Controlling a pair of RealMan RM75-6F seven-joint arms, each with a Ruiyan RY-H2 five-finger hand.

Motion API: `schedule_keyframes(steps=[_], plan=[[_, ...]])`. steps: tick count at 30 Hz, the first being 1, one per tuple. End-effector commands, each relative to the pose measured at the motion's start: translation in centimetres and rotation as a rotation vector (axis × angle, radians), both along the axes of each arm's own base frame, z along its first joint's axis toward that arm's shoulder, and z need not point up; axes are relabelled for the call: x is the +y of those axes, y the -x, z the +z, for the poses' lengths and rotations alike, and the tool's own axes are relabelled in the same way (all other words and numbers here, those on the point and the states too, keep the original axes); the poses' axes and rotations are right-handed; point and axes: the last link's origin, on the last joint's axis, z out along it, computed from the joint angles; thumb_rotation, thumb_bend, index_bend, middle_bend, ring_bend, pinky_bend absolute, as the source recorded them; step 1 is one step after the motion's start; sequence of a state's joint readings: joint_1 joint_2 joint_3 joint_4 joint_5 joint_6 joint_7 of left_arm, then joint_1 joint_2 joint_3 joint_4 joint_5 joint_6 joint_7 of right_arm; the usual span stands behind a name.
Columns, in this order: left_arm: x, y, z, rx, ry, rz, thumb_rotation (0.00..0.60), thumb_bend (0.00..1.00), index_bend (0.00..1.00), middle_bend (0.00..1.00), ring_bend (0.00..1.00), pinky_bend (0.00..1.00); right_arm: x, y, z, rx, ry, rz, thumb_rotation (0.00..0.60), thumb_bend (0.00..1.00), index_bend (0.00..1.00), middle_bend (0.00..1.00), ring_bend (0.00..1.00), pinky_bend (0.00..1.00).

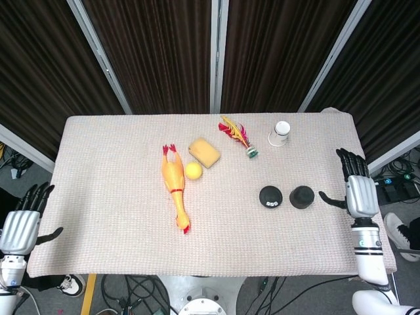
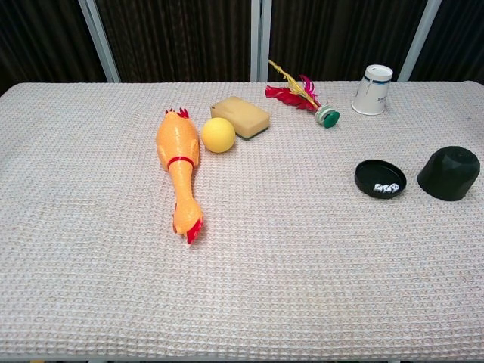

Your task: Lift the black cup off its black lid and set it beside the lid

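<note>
One black cup point(image 2: 449, 173), upside down, just right of black lid point(image 2: 380, 179); right hand point(image 1: 357, 190) released, left hand point(image 1: 21, 225) released.

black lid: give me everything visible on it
The black lid is a shallow round dish with a low raised rim, matte, plastic by the look. It lies flat and open side up on the woven table cloth, toward the table's right side. Three small white dice sit inside at its near edge. The black cup stands upside down just to its right, with a small gap between them. No hand touches it.
</note>
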State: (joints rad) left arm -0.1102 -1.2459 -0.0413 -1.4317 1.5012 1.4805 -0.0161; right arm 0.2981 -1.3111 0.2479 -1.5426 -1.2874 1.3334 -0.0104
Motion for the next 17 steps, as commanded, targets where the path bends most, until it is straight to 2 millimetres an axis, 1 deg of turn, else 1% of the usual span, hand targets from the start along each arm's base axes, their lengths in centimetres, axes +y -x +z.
schedule_keyframes(steps=[1, 5, 11, 17], plan=[[0.1, -0.1, 0.1, 0.001, -0.004, -0.001, 0.600, 0.13, 0.04, 0.03, 0.00, 0.20, 2.3, 0.4, 1.2, 0.089, 0.022, -0.043, 0.600, 0.06, 0.00, 0.03, 0.00, 0.00], [0.3, 0.0, 0.2, 0.004, -0.007, 0.004, 0.600, 0.13, 0.04, 0.03, 0.00, 0.20, 3.1, 0.7, 1.8, 0.073, 0.039, -0.062, 0.600, 0.06, 0.00, 0.03, 0.00, 0.00], [0.5, 0.1, 0.1, 0.004, -0.005, 0.005, 0.600, 0.13, 0.04, 0.03, 0.00, 0.20, 3.0, 0.8, 2.2, 0.070, 0.050, -0.068, 0.600, 0.07, 0.00, 0.03, 0.00, 0.00], [0.3, 0.2, -0.1, 0.002, -0.004, 0.006, 0.600, 0.13, 0.04, 0.03, 0.00, 0.20, 2.9, 1.1, 2.0, 0.065, 0.041, -0.071, 0.600, 0.07, 0.00, 0.03, 0.00, 0.00]])
